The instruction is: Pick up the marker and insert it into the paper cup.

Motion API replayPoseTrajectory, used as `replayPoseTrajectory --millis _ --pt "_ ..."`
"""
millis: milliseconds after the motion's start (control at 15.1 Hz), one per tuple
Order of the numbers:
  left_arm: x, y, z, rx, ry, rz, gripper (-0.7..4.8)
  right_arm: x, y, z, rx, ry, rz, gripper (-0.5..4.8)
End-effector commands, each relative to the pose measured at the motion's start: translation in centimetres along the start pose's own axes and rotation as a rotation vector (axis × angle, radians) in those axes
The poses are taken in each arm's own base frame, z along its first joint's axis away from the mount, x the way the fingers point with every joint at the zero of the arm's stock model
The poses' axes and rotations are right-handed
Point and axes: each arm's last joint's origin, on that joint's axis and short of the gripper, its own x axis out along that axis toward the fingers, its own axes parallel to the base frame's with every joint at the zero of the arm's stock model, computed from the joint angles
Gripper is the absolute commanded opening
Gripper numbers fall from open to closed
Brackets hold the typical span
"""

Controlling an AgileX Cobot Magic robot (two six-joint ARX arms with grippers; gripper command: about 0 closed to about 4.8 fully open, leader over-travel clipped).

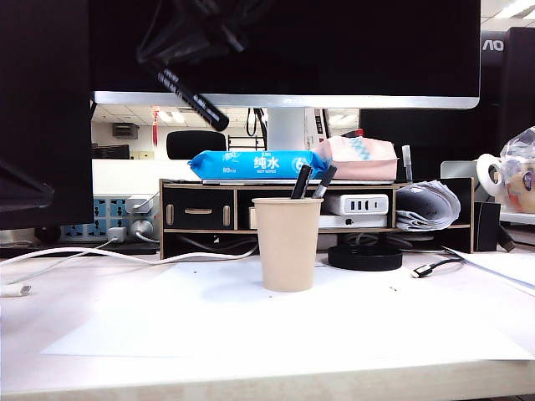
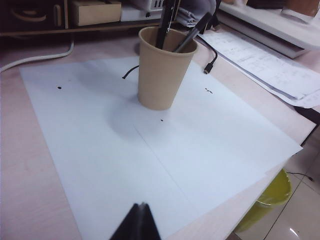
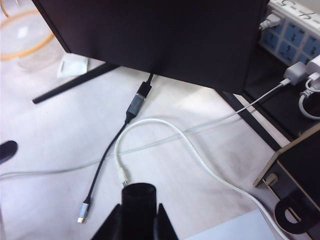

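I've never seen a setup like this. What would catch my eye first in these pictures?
Probably the plain beige paper cup standing upright mid-table on a white paper sheet, with two dark pens poking out of it. Next, the long black marker held high at upper left against the dark monitor, clamped in the right gripper. The left gripper hangs shut over the sheet's near edge.
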Motion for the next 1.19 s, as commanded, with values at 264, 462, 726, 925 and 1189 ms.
replayPoseTrajectory --millis 264,462,726,925,1189 --pt "0.0 0.0 0.2 0.001 -0.019 -0.003 -0.05 -4.1 -2.1 0.9 0.048 -0.068 -0.072 0.68" --pt "0.0 0.0 0.2 0.001 -0.019 -0.002 -0.05 -4.9 -3.2 0.3 0.083 -0.036 -0.085 0.68" --pt "0.0 0.0 0.2 0.001 -0.018 -0.003 -0.05 -4.6 -4.5 -1.3 0.119 -0.019 -0.056 0.68" --pt "0.0 0.0 0.2 0.002 -0.018 -0.003 -0.05 -4.6 -5.0 -2.2 0.131 -0.018 -0.046 0.68" --pt "0.0 0.0 0.2 0.001 -0.018 -0.003 -0.05 -4.9 -5.5 -3.2 0.151 -0.048 -0.017 0.68"
